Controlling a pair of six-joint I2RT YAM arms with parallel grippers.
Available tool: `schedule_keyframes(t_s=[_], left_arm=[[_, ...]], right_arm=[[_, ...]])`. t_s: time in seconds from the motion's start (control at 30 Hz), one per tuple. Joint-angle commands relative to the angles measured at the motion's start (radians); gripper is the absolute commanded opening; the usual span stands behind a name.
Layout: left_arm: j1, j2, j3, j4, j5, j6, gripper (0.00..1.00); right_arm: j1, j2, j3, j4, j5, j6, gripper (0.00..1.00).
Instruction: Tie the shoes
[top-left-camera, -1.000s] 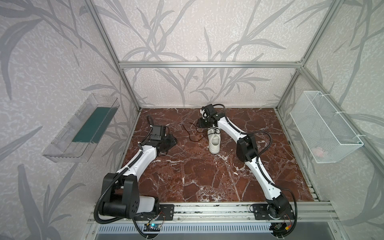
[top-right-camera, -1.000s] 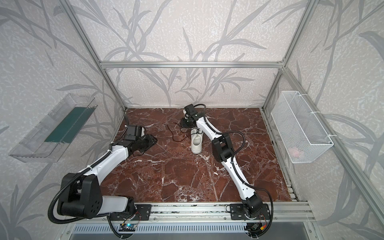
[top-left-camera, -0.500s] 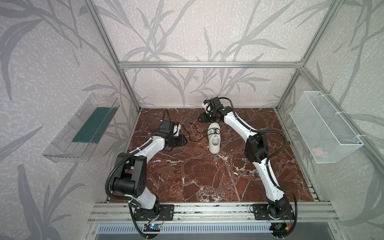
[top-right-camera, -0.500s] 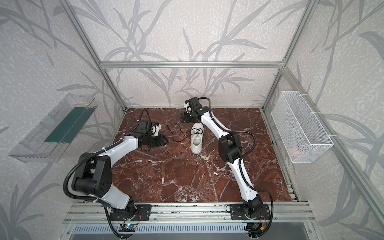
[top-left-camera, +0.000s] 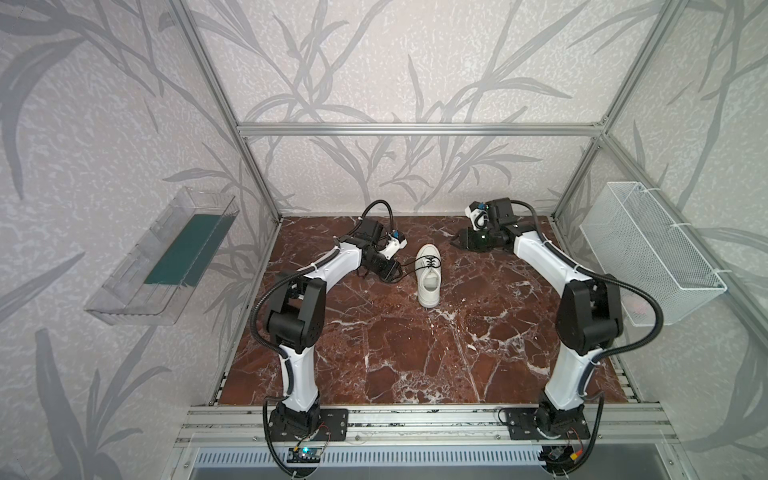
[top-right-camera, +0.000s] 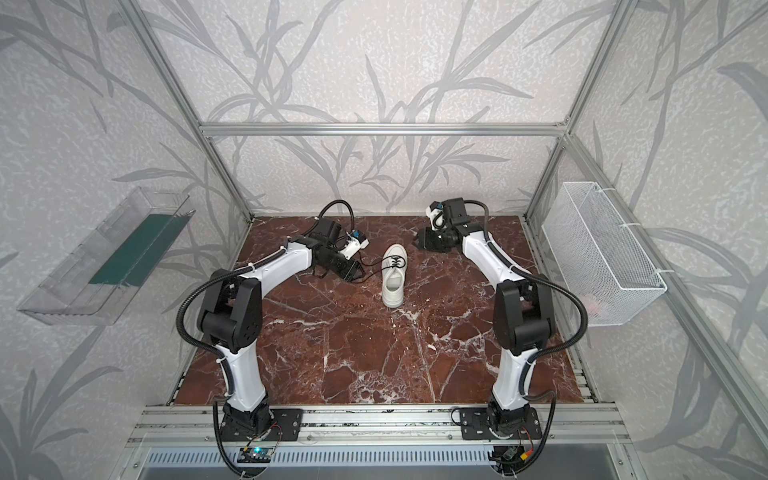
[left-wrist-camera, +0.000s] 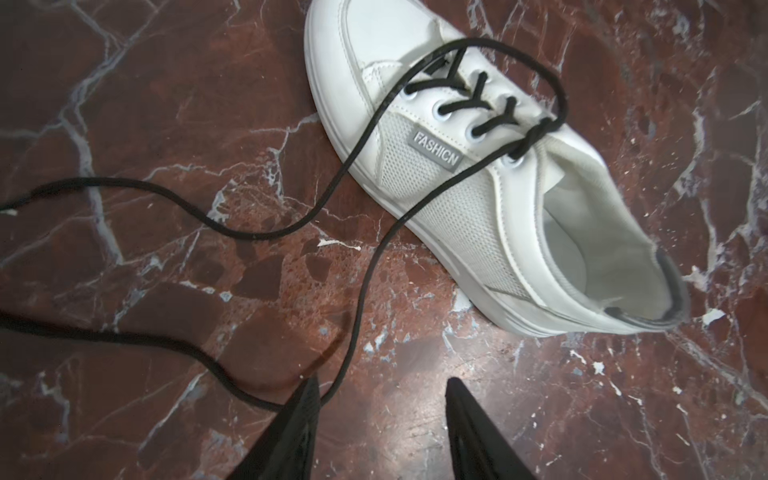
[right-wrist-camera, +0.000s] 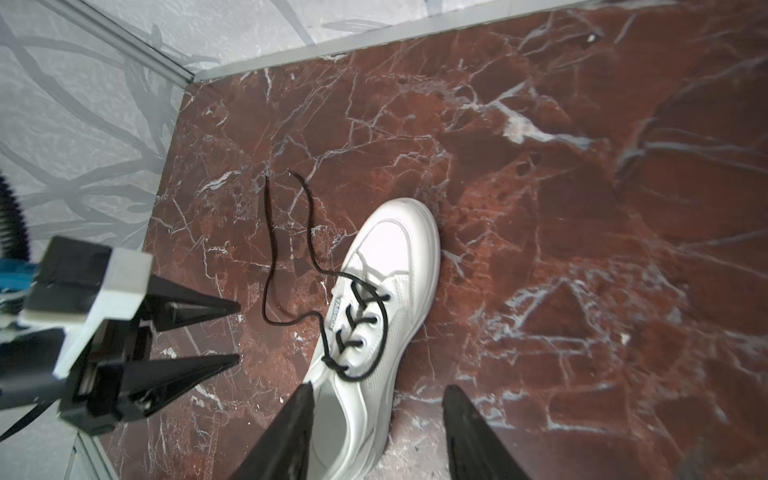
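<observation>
Lying between claws: sneaker (top-left-camera: 429, 274); left claw (top-left-camera: 394, 279) beside it, empty.

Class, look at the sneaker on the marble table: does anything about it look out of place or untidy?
Yes. The white sneaker stands upright, but its black laces are untied: both loose ends trail off one side across the marble table, with no bow. Nothing looks spilled or damaged.

The shoe (top-left-camera: 429, 275) is set on the floor (top-left-camera: 415, 353), toe toward the back wall. Left gripper (top-left-camera: 395, 277) is placed just left of it, right gripper (top-left-camera: 455, 241) behind and right. Laces (left-wrist-camera: 365, 249) are trailed leftward across the floor.
</observation>
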Motion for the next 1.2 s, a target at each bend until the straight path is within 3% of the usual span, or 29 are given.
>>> schedule_keyframes(t_s=[0.0, 0.2, 0.6, 0.73, 1.03, 1.17], left_arm=[[-0.01, 0.079, 0.114, -0.121, -0.038, 0.105, 0.51], [-0.04, 0.159, 0.183, -0.129, -0.079, 0.111, 0.5], [-0.08, 0.271, 0.267, -0.132, -0.117, 0.018, 0.45], [-0.082, 0.279, 0.259, -0.11, -0.153, -0.008, 0.34], [-0.082, 0.241, 0.211, -0.071, -0.126, -0.055, 0.03], [-0.084, 0.204, 0.209, -0.071, -0.097, -0.103, 0.0]], right_arm=[[-0.031, -0.096, -0.092, 0.035, -0.042, -0.038, 0.51], [-0.07, -0.175, -0.196, 0.059, -0.05, -0.037, 0.51], [-0.072, -0.153, -0.184, 0.061, -0.072, -0.031, 0.51], [-0.072, -0.159, -0.177, 0.047, -0.069, -0.04, 0.51], [-0.073, -0.181, -0.197, 0.046, -0.065, -0.033, 0.51], [-0.074, -0.189, -0.207, 0.053, -0.064, -0.024, 0.51]])
